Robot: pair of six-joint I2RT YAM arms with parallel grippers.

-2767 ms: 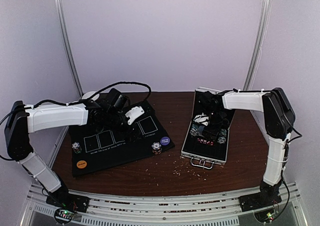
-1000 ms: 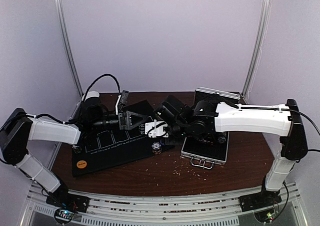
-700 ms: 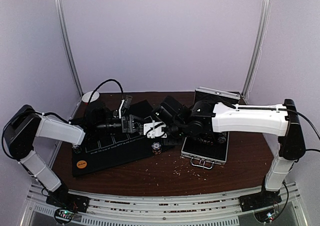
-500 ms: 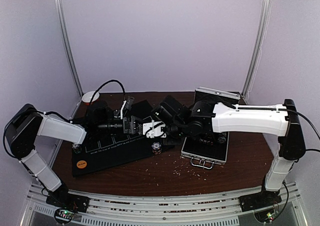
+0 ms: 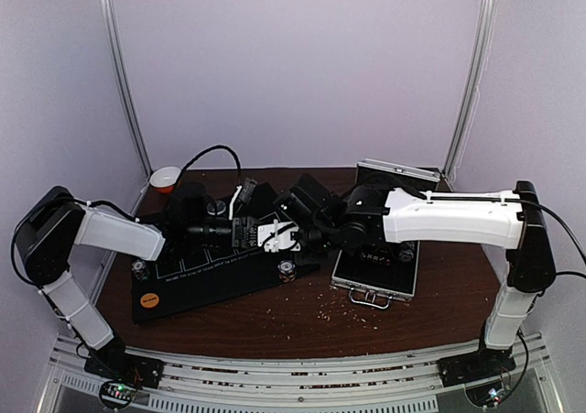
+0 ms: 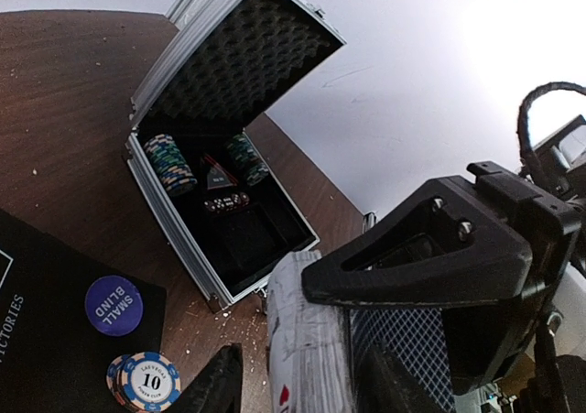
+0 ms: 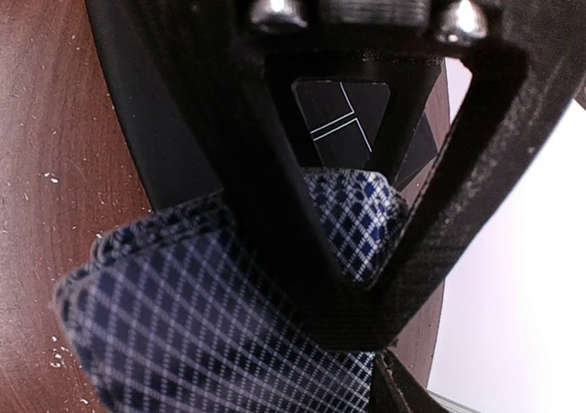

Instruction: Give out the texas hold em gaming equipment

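Cards point(image 7: 211, 340), blue diamond-lattice backs, slightly fanned, clamped in right gripper point(image 5: 267, 235) above mat point(image 5: 183, 285). Left gripper point(image 5: 249, 233) half-open astride the deck (gap on one side). Left wrist only: white deck edge, open case point(image 6: 165, 211) holding chips point(image 6: 169, 161).

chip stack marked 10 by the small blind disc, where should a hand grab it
Pinch the chip stack across its striped rim, coming straight down from above: it sits flat, face up, so probably only the round sides give opposing surfaces.
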